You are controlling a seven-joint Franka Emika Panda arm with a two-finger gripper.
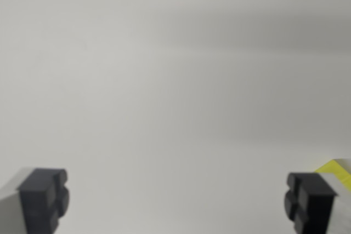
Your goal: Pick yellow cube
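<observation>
In the wrist view my gripper [175, 198] hangs over a pale grey surface [175, 80], its two dark fingertips [44, 195] far apart at the bottom corners. Nothing lies between them, so it is open. A small yellow patch [334, 168] peeks out just behind the finger on the wrist view's right, at the frame edge; it may be the yellow cube, but too little shows to tell. The rest of it is hidden by the finger and cut off by the frame.
A soft dark band of shadow [258, 31] crosses the upper right of the surface. The picture is blurred.
</observation>
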